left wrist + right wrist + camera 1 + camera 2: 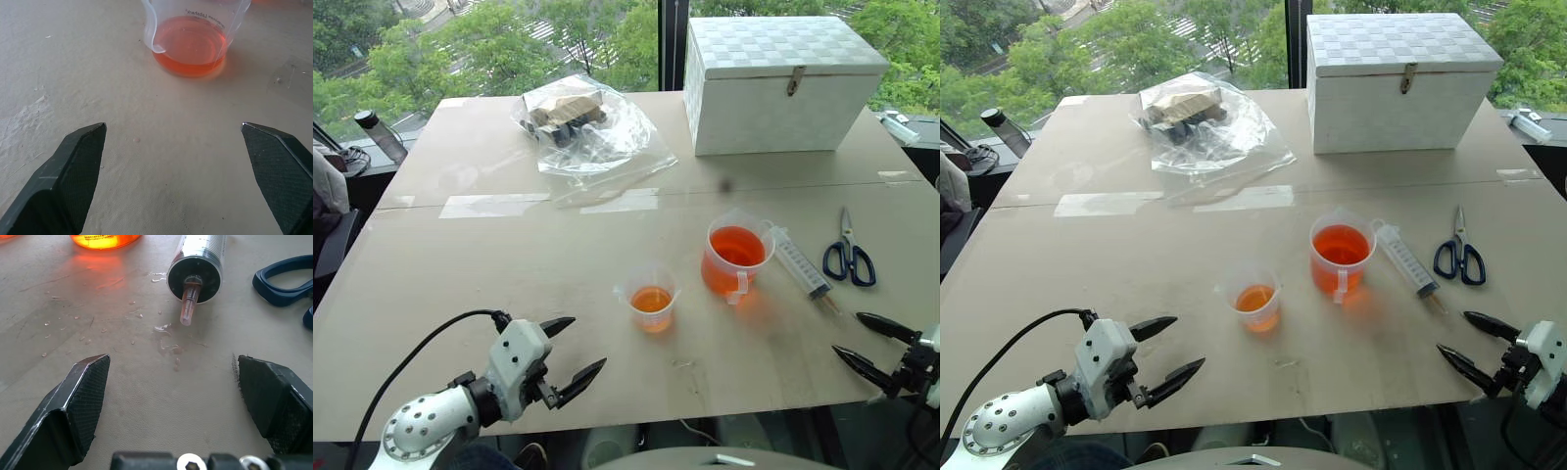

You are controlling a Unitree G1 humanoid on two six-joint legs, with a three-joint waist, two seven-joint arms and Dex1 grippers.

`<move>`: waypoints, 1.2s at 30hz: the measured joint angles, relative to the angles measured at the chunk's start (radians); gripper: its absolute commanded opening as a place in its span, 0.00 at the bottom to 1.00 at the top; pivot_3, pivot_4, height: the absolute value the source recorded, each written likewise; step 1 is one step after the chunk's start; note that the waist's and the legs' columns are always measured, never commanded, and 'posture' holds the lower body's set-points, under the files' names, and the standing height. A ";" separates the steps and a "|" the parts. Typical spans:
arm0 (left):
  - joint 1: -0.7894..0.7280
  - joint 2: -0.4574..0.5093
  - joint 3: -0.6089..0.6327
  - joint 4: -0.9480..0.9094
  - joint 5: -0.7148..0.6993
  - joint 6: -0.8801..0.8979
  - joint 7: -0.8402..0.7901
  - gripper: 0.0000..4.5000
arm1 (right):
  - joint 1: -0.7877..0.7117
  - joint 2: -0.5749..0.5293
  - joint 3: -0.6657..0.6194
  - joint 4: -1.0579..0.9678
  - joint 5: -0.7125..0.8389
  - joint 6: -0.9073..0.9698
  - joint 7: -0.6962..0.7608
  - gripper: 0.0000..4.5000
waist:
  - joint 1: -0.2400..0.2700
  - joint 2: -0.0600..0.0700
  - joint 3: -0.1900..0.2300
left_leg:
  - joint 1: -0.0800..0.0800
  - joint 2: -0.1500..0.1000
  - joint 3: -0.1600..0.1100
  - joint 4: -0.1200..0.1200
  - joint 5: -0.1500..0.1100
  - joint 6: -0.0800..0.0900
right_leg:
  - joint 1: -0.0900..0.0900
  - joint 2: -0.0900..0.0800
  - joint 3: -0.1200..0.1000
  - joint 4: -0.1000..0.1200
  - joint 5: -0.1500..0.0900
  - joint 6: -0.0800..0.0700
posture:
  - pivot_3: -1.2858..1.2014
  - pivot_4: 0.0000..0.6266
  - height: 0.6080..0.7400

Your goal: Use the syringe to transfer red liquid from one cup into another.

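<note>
Nearest, at the lower left of the left eye frame, the left gripper (573,352) is hovering over the table (460,264) with its two black fingers spread wide and nothing between them; at the lower right edge the right gripper (864,343) is likewise standing open and empty. Just beyond the right one, the syringe (798,261) is lying flat at right of centre, its tip pointing toward that gripper and its plunger end sitting just beside the large cup (736,257). It is probably light and rigid, but the round, smooth barrel looks slippery, and droplets are dotting the table around the tip, so a grip across the middle of the barrel, clear of the plunger, seems safest. Left of the large cup, the small cup (652,299) is holding a shallow layer of red liquid (652,299); both cups look thin, light and easy to tip. Scissors (848,257) are lying further right, a plastic bag (587,127) and a white box (778,83) at the top.
</note>
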 measured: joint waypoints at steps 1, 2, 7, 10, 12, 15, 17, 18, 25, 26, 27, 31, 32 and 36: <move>0.000 0.000 0.000 0.000 0.000 0.000 0.000 1.00 | 0.000 0.000 0.000 0.000 0.000 0.000 0.000 0.99 | 0.000 0.000 0.000 | 0.000 0.000 0.000 0.000 0.000 0.000 | 0.000 0.000 0.000 0.000 0.000 0.000 | 0.52 0.24 1.00; 0.005 -0.002 -0.001 0.005 0.005 -0.017 -0.003 1.00 | -0.003 -0.002 0.002 0.002 0.000 0.000 0.002 0.99 | 0.000 0.000 0.000 | 0.000 0.000 0.000 0.000 0.000 0.000 | 0.000 0.000 0.000 0.000 0.000 0.000 | 0.52 0.24 1.00; 0.065 -0.034 -0.009 0.130 0.022 -0.156 -0.053 1.00 | -0.046 -0.022 0.007 0.053 -0.005 -0.001 0.009 0.99 | -0.007 0.000 0.000 | 0.000 0.000 0.001 0.000 0.000 0.000 | 0.000 0.000 0.000 0.000 -0.001 -0.002 | 0.52 0.24 1.00; 0.085 -0.039 -0.009 0.138 0.022 -0.200 -0.066 1.00 | -0.052 -0.023 0.009 0.058 -0.005 -0.007 0.014 0.99 | -0.003 0.000 0.000 | 0.000 0.000 0.001 0.000 0.000 0.000 | 0.000 0.000 0.000 0.000 -0.001 -0.002 | 0.52 0.24 1.00; 0.100 -0.043 -0.009 0.144 0.022 -0.227 -0.076 1.00 | -0.053 -0.023 0.009 0.062 -0.005 -0.013 0.020 0.99 | -0.002 0.000 0.000 | 0.000 0.000 0.001 0.000 0.000 0.000 | 0.000 0.000 0.000 -0.001 -0.001 -0.002 | 0.52 0.24 1.00; 0.108 -0.048 -0.009 0.160 0.022 -0.255 -0.082 1.00 | -0.049 -0.023 0.009 0.062 -0.005 -0.018 0.025 0.99 | -0.003 0.000 0.000 | 0.000 0.000 0.000 0.000 0.000 0.000 | 0.000 0.000 0.000 -0.001 -0.001 -0.002 | 0.52 0.24 1.00; 0.112 -0.049 -0.009 0.180 0.022 -0.279 -0.091 1.00 | -0.047 -0.024 0.009 0.063 -0.005 -0.017 0.027 0.99 | -0.003 0.001 0.000 | 0.000 0.000 0.001 0.000 0.000 0.000 | 0.000 0.000 0.001 -0.001 -0.001 -0.002 | 0.52 0.24 1.00; 0.112 -0.049 -0.009 0.192 0.021 -0.288 -0.098 1.00 | -0.047 -0.024 0.009 0.063 -0.005 -0.018 0.027 0.99 | -0.004 0.001 0.000 | 0.000 0.000 0.001 0.000 0.000 0.000 | 0.000 0.000 0.000 -0.001 -0.001 -0.002 | 0.52 0.24 1.00; 0.102 -0.051 -0.009 0.259 0.021 -0.335 -0.112 1.00 | -0.046 -0.033 0.009 0.062 -0.003 -0.014 0.028 0.99 | -0.004 0.001 0.000 | 0.000 0.000 0.001 0.000 0.000 0.000 | 0.000 0.000 0.000 -0.001 -0.001 -0.002 | 0.52 0.24 1.00; 0.096 -0.052 -0.009 0.263 0.018 -0.336 -0.113 1.00 | -0.047 -0.041 0.009 0.059 0.000 -0.008 0.028 0.99 | -0.004 0.001 0.000 | 0.000 0.000 0.001 0.000 0.000 0.000 | 0.000 0.000 0.001 -0.001 -0.001 -0.002 | 0.52 0.24 1.00; 0.095 -0.051 -0.007 0.263 0.012 -0.338 -0.120 1.00 | -0.047 -0.051 0.007 0.052 0.007 0.004 0.028 0.99 | -0.004 0.001 -0.001 | 0.000 0.000 0.001 0.000 0.000 0.000 | 0.000 0.000 0.000 -0.001 -0.001 -0.002 | 0.52 0.24 1.00; 0.098 -0.024 0.004 0.261 -0.031 -0.341 -0.163 1.00 | -0.037 -0.098 -0.003 -0.028 0.038 0.078 0.019 0.99 | -0.006 0.001 0.000 | 0.000 0.000 0.000 0.000 0.000 0.000 | 0.000 0.000 0.000 0.000 -0.001 -0.002 | 0.52 0.24 1.00; 0.097 -0.012 0.018 0.256 -0.048 -0.340 -0.176 1.00 | -0.037 -0.113 -0.011 -0.064 0.050 0.106 0.012 0.99 | -0.007 0.001 -0.001 | 0.000 0.000 0.000 0.000 0.000 0.000 | 0.000 0.000 0.000 0.000 -0.001 -0.002 | 0.52 0.24 1.00; 0.069 0.096 0.108 0.216 -0.168 -0.274 -0.256 1.00 | -0.045 -0.231 -0.031 -0.257 0.078 0.303 -0.078 0.99 | -0.006 0.002 -0.001 | 0.000 0.000 0.000 0.000 0.000 0.000 | -0.001 0.000 0.000 0.000 -0.001 -0.002 | 0.52 0.24 1.00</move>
